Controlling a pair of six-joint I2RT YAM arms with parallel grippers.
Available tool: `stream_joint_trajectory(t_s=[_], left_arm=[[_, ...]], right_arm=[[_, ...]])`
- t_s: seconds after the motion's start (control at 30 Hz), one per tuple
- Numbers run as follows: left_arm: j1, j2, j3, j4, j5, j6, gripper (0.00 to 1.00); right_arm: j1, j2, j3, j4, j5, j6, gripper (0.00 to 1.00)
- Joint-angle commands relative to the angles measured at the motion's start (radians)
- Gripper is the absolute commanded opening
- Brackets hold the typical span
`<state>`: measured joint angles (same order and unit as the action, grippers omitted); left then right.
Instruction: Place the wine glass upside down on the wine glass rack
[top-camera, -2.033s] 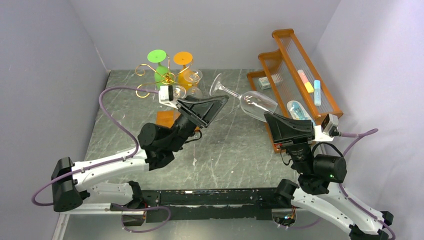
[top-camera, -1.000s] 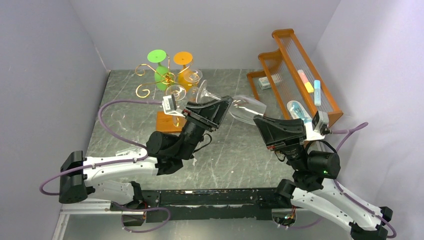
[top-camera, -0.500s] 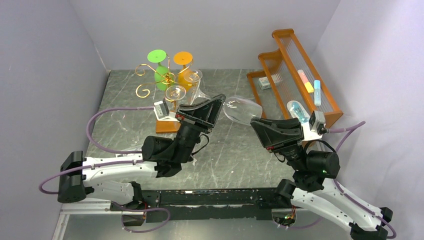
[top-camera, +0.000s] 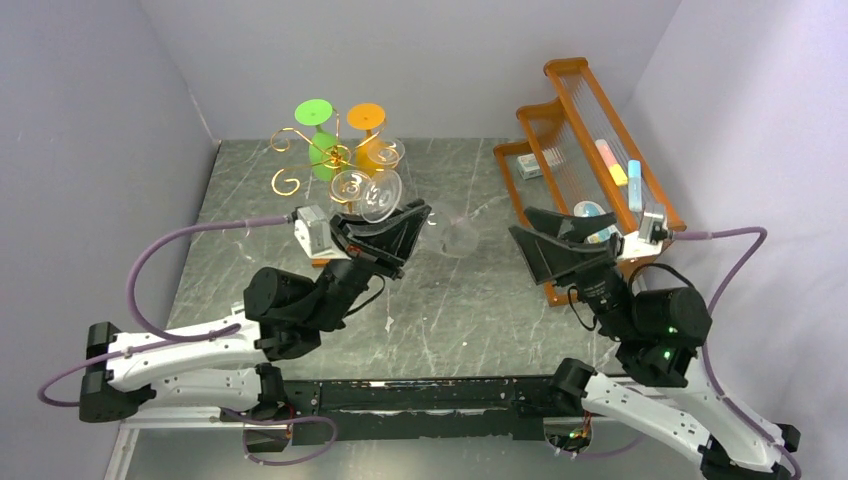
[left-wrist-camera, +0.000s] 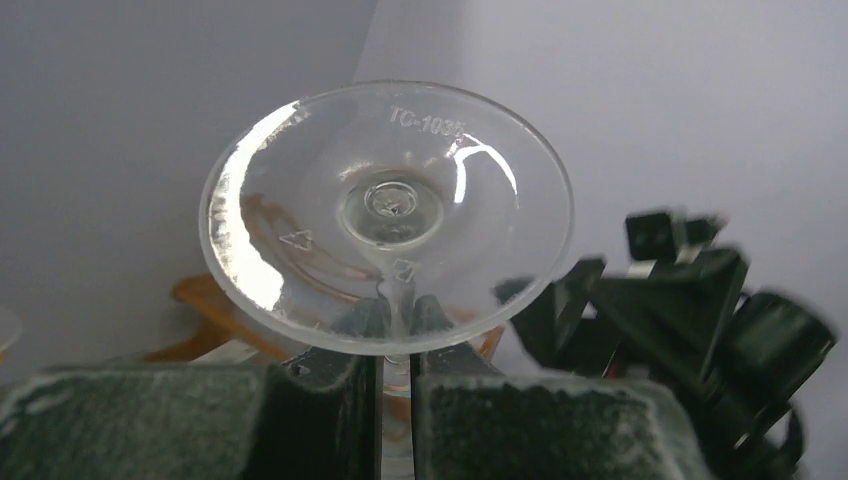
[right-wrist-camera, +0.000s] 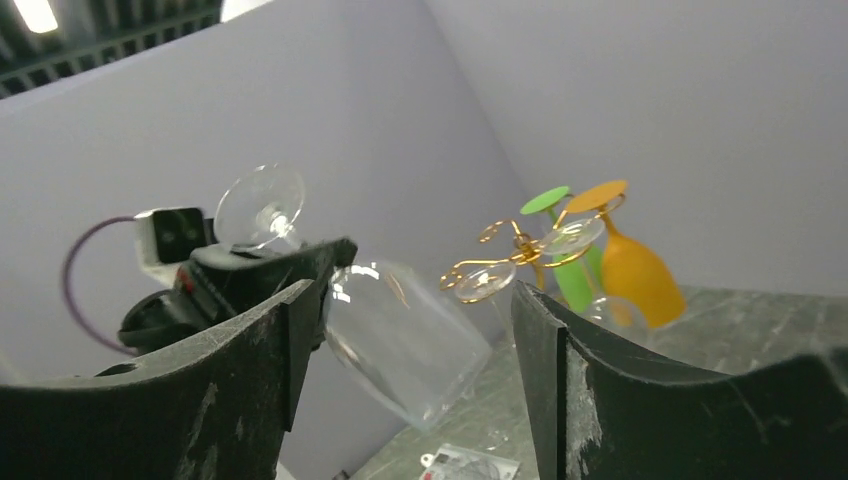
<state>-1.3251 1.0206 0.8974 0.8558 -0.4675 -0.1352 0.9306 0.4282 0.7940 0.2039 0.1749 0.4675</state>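
Observation:
A clear wine glass (top-camera: 458, 236) hangs tilted over the table with its foot (top-camera: 381, 196) up and to the left and its bowl down and to the right. My left gripper (top-camera: 412, 218) is shut on its stem. In the left wrist view the foot (left-wrist-camera: 385, 215) fills the frame above the shut left gripper (left-wrist-camera: 397, 340). My right gripper (top-camera: 522, 224) stands open, just right of the bowl and apart from it. Between the right gripper's (right-wrist-camera: 415, 300) fingers I see the bowl (right-wrist-camera: 400, 340). The gold wire wine glass rack (top-camera: 290, 180) stands behind, its base mostly hidden.
A green glass (top-camera: 318, 135), an orange glass (top-camera: 371, 140) and two clear ones (top-camera: 350, 186) hang upside down on the rack. A large orange slatted shelf (top-camera: 575, 150) with small items stands at the right. Grey walls close in on three sides.
The left gripper shut on the stem and carried the glass left, foot rising. The right gripper opened, let go of the bowl and drew back to the right.

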Motion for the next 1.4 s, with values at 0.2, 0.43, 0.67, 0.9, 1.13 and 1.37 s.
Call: stream_joint_trajectory(t_s=[0.2, 0.43, 0.67, 0.9, 1.13, 1.37], left_arm=[[0.001, -0.049, 0.099, -0.667, 0.198, 0.297, 0.05], [0.001, -0.076, 0.053, -0.760, 0.218, 0.360, 0.05], [0.001, -0.062, 0.039, -0.789, 0.199, 0.450, 0.05], [0.001, -0.032, 0.020, -0.768, 0.182, 0.527, 0.05], [0.001, -0.042, -0.033, -0.720, 0.255, 0.546, 0.05], [0.001, -0.118, -0.119, -0.613, 0.310, 0.480, 0.25]], right_arm=[[-0.002, 0.217, 0.186, -0.237, -0.252, -0.001, 0.71], [-0.002, 0.248, 0.119, -0.106, -0.448, 0.147, 0.68], [-0.002, 0.254, 0.149, -0.224, -0.383, 0.264, 0.66], [-0.002, 0.320, 0.259, -0.457, -0.311, 0.348, 0.55], [-0.002, 0.354, 0.332, -0.646, -0.271, 0.396, 0.23], [-0.002, 0.341, 0.369, -0.663, -0.238, 0.451, 0.00]])
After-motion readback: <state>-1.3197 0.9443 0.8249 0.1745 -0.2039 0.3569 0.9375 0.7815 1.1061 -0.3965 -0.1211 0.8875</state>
